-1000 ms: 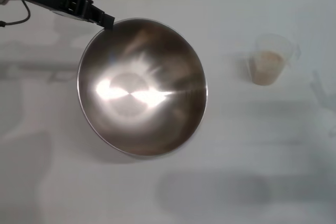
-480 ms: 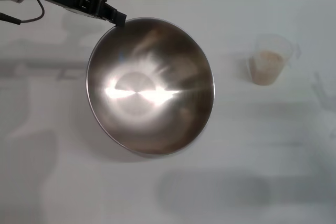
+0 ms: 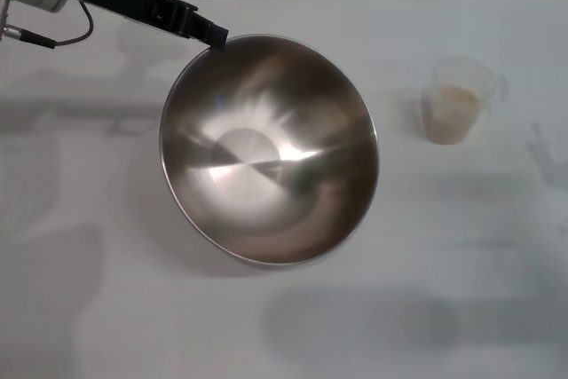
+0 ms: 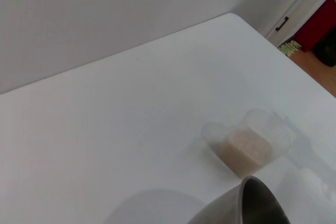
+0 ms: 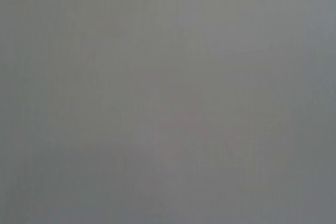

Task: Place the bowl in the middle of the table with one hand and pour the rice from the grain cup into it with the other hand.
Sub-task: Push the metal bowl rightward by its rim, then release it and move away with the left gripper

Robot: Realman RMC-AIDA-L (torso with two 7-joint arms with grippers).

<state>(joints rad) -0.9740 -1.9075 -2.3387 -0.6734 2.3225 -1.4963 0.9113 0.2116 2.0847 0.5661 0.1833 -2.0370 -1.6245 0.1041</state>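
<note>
Currently the left pincer (image 3: 213, 37) is clamped on the far-left rim of the stainless-steel mixing bowl (image 3: 271, 153), which sits tilted in the head view, its mouth tipped toward the robot and its shadow on the white counter (image 3: 106, 308) suggesting it is carried just above the surface or only partly set down. The bowl lies roughly at the middle of the counter, a little left of centre. The relation that matters next: the clear plastic grain cup (image 3: 457, 99) stands upright well apart to the bowl's right, on the right arm's side, so that arm is the nearer one for the pour; the right pincer is not seen, its wrist view showing only flat grey. The cup's handle seems to point away from the bowl, toward the right. Inside the cup the rice (image 4: 247, 148) forms a pale beige fill about halfway up. The bowl is broad, round and thin-walled, its brushed inside shiny with streaked reflections; the cup is small, translucent, slightly flared at the rim. The counter is plain, matte and unmarked.
</note>
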